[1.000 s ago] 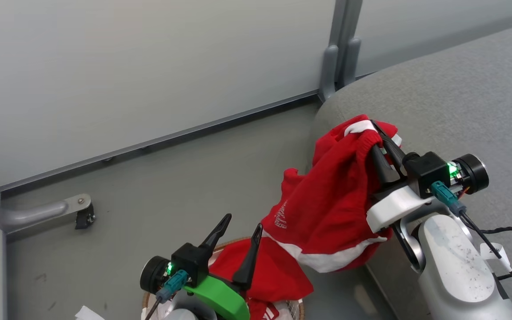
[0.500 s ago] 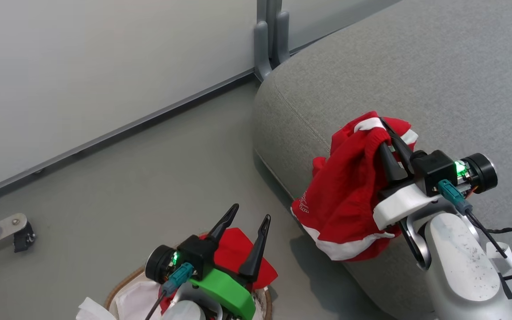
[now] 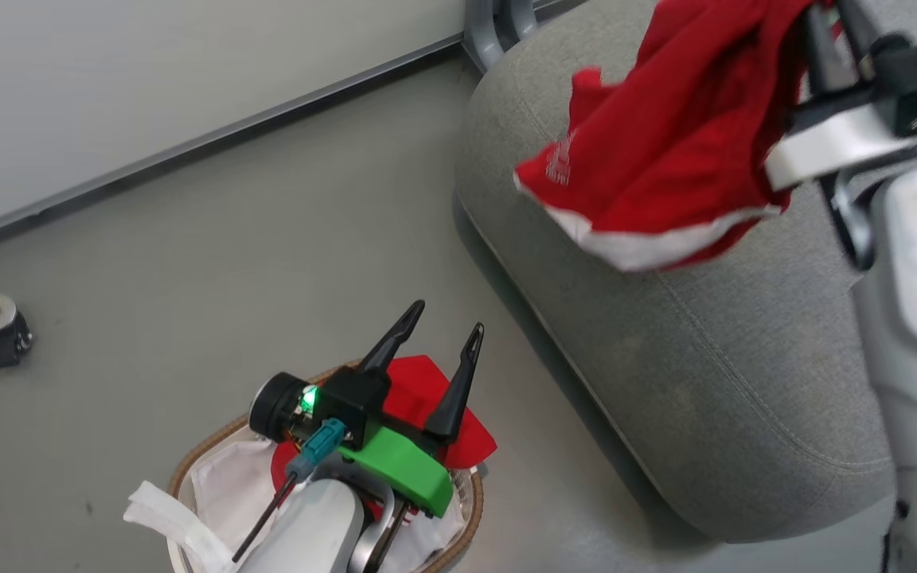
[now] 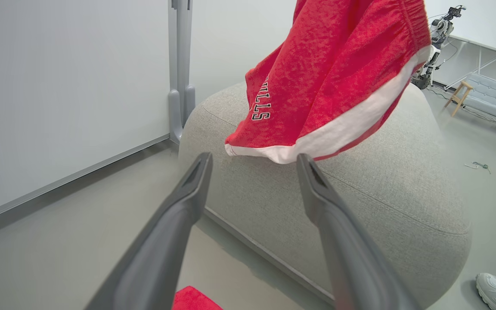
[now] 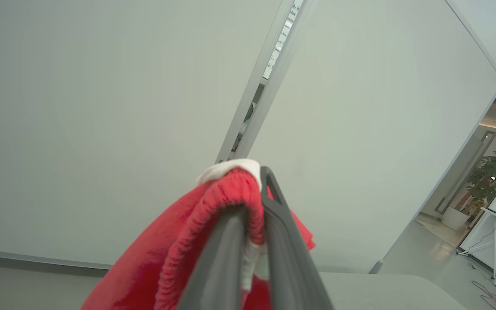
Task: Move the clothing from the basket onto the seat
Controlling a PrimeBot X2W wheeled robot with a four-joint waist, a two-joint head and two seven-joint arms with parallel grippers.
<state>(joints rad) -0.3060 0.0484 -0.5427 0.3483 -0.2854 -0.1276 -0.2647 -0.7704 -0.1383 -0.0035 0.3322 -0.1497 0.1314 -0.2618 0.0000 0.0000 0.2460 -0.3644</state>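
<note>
Head view: right claw (image 3: 833,22) pinches the clothing (image 3: 665,151) above the seat (image 3: 729,358), hem near its edge, so an early drop probably slides floorward. Left claw (image 3: 446,318) gapes over the basket (image 3: 470,509). Right wrist view: grip's just on the waistband, could slip.

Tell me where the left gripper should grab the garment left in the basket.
Pinch the raised red fold of the garment heaped over the basket rim, coming straight down from above: the open left gripper hangs over it, and the basket walls likely block a sideways approach.
</note>
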